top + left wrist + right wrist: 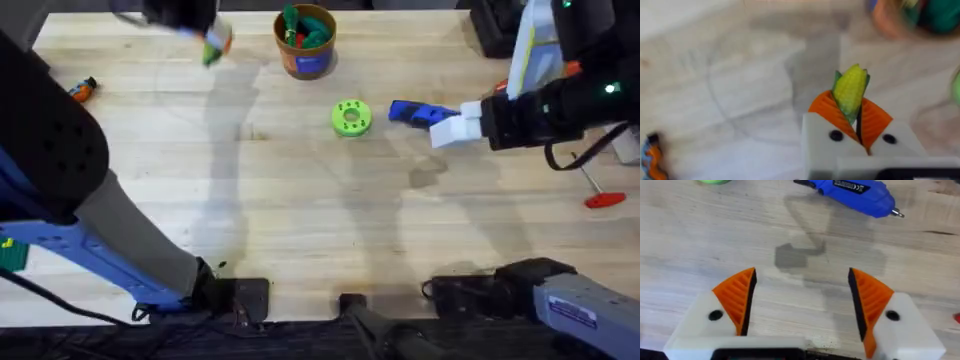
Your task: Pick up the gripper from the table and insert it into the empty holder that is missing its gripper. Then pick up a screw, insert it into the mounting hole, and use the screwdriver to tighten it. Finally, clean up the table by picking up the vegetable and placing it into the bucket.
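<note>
We've got the vegetable pinched in our left gripper, lifted near the bucket so it can drop in. Right gripper hangs wide, beside the screwdriver.

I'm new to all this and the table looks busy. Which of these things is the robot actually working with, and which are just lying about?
Part of the job:
- vegetable, clamped in the left gripper
- bucket
- screwdriver, lying near the open right gripper

Just lying about:
- green disc
- red-handled tool
- small orange piece at the table's far left
</note>
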Controlling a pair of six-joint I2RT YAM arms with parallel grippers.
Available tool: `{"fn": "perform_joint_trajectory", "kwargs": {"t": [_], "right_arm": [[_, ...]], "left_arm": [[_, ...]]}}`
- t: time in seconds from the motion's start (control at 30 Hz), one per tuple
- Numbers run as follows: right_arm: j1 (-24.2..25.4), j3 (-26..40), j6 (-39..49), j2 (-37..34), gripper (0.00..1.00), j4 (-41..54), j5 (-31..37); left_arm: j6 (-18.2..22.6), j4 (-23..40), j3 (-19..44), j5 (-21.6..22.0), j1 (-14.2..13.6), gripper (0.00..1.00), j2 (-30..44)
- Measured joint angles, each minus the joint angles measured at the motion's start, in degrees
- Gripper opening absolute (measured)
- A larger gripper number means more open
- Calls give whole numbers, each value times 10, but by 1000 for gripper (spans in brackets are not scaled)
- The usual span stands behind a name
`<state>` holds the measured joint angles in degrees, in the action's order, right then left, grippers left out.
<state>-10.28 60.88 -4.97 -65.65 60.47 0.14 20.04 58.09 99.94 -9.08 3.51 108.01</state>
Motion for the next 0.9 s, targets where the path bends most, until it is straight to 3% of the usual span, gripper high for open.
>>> {"fn": "perform_joint_trajectory", "kwargs": {"t": [0.1,0.3,0.47,0.67,0.7,0.87,0.9], "right_arm": [[0,0,0,0,991,0,0],[0,0,0,0,990,-5,0],[0,0,0,0,990,-6,0],[0,0,0,0,990,-5,0],[0,0,0,0,990,-5,0],[0,0,0,0,991,-5,0],[0,0,0,0,991,-5,0]], "left_arm": [[-31,-39,49,-15,-20,30,0],[-85,-117,62,-33,-79,30,4],[-101,-168,63,-39,-135,30,44],[-111,-185,62,-42,-161,38,118],[-111,-185,60,-42,-162,138,124],[-118,-178,60,-42,-162,923,124],[-120,-174,60,-42,-161,967,120]]}}
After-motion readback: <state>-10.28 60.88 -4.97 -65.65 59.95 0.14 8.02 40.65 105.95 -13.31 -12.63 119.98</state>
